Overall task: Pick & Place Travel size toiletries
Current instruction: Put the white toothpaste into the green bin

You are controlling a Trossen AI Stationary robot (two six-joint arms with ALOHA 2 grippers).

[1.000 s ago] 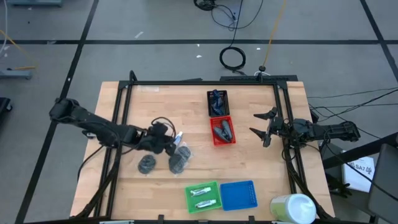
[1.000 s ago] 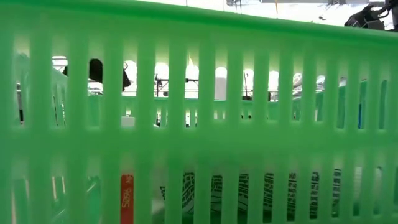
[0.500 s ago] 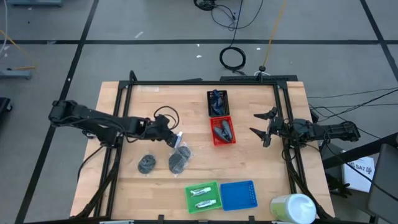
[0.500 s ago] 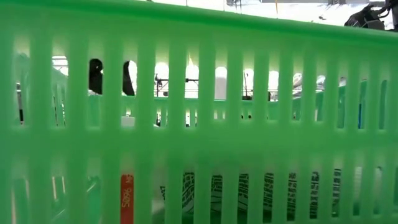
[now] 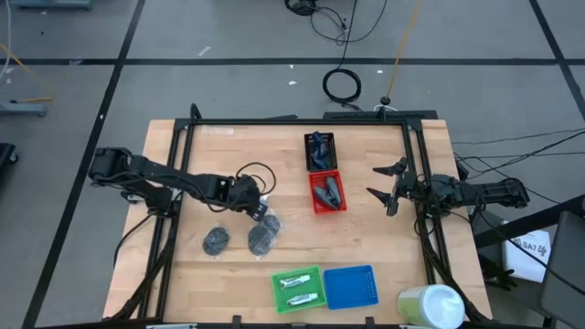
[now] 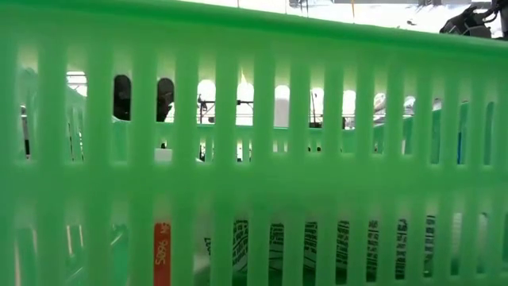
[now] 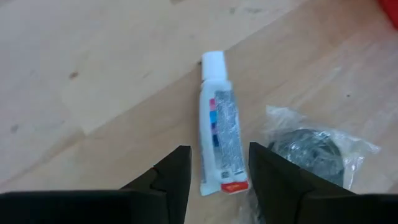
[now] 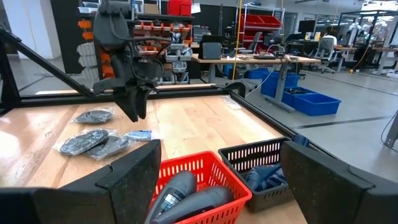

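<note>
A thin white tube (image 7: 217, 118) lies flat on the wooden table, next to a round dark pad in clear wrap (image 7: 308, 149). My left gripper (image 7: 219, 177) is open and slants down over the tube's crimped end (image 7: 225, 184), one finger on each side of it. A second wrapped pad (image 5: 216, 239) lies a little toward the table's left edge. My right gripper (image 5: 388, 187) waits open at the table's right edge, pointing level. In the low view, dark shapes (image 6: 143, 97), the bright room and printed items show through the green basket's slats.
A red basket (image 5: 327, 192) holding dark bottles (image 8: 186, 190) stands beside a black basket (image 5: 320, 151), right of the tube. A green basket (image 5: 298, 289) with two white tubes, a blue basket (image 5: 351, 286) and a white-and-green cylinder (image 5: 430, 306) stand along the near edge.
My left gripper has moved from over the wrapped pads toward the table's right and far side, tipping further down and sinking over the white tube. The pads and the tube lie where they were.
</note>
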